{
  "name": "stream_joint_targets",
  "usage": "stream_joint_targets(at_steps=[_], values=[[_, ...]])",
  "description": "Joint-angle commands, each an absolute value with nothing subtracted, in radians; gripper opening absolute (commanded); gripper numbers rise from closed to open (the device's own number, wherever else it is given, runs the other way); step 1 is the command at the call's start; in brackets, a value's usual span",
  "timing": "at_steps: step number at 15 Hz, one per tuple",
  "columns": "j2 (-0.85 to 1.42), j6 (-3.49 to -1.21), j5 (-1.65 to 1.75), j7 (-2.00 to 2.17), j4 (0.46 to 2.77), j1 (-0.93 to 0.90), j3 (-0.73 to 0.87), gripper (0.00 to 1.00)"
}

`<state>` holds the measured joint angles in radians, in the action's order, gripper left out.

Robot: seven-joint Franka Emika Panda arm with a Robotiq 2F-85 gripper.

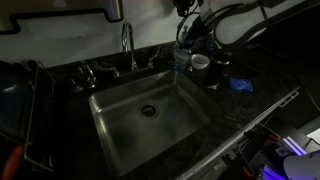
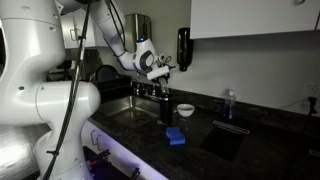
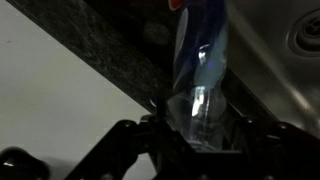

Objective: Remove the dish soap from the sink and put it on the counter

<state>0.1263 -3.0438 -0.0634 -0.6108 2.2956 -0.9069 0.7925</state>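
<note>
The dish soap (image 3: 200,85) is a slim clear bottle with a bluish part, held upright between my gripper's (image 3: 198,128) fingers in the wrist view. In both exterior views the gripper (image 1: 184,42) (image 2: 161,78) is above the sink's back corner, shut on the bottle (image 1: 181,60) (image 2: 165,108). The bottle is over the dark speckled counter (image 1: 225,105) next to the white cup (image 1: 200,63), outside the steel sink (image 1: 150,115). I cannot tell whether its base touches the counter.
The chrome faucet (image 1: 128,45) stands behind the sink. A flat blue item (image 1: 240,85) (image 2: 176,137) lies on the counter past the cup (image 2: 185,109). Another small bottle (image 2: 229,103) stands farther along the counter. A dish rack (image 1: 20,110) is beside the sink.
</note>
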Motion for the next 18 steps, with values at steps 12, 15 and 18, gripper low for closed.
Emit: stream_joint_targets(at_steps=[12, 15, 18], values=[[0.143, -3.013, 0.268, -0.326, 2.277, -0.994, 1.071, 0.29], [0.14, -3.016, 0.284, -0.296, 2.298, -1.0, 1.091, 0.29], [0.137, -3.03, 0.274, -0.278, 2.323, -0.999, 1.095, 0.29]])
